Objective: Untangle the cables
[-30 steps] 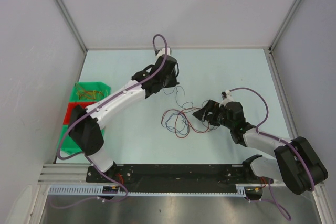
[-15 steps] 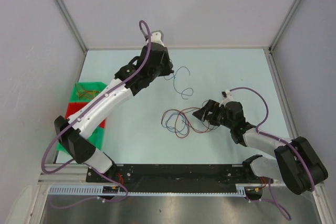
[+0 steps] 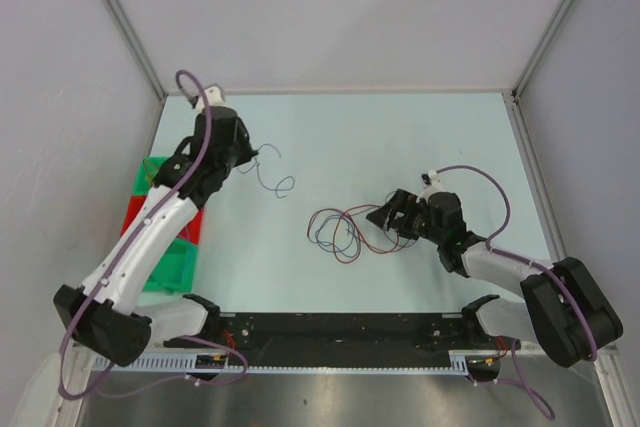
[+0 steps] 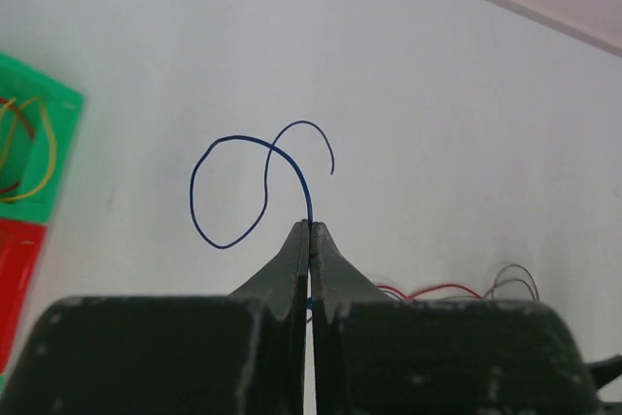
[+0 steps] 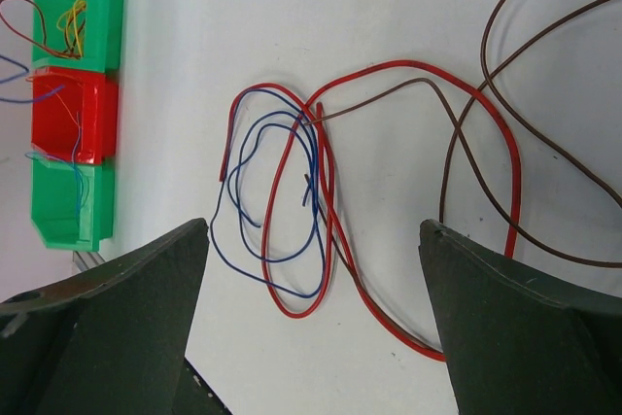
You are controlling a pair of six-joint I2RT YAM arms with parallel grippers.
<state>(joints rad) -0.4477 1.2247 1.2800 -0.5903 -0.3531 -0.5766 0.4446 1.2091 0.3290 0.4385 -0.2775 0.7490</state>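
1. The bench [image 3: 400,137] is pale and matte, walled by light panels with metal corner posts; a black rail runs along its near edge under both arm bases.
2. At the left edge stand green and red bins [image 3: 160,209], partly hidden by the left arm in the top view; the right wrist view shows thin wires in them, though which colours lie in which compartment is hard to tell.
3. The tangle of cables [image 3: 340,229], red, blue and brown, lies mid-bench; its right part is cut off by the right wrist view's frame.
4. The left arm reaches toward the far left; the left end effector [image 4: 309,240] is pinched tight on a single blue cable [image 4: 229,191], which curls out past its tips.
5. The right arm lies low, its right end effector [image 5: 311,269] spread wide, with the tangle between its fingers and nothing gripped.
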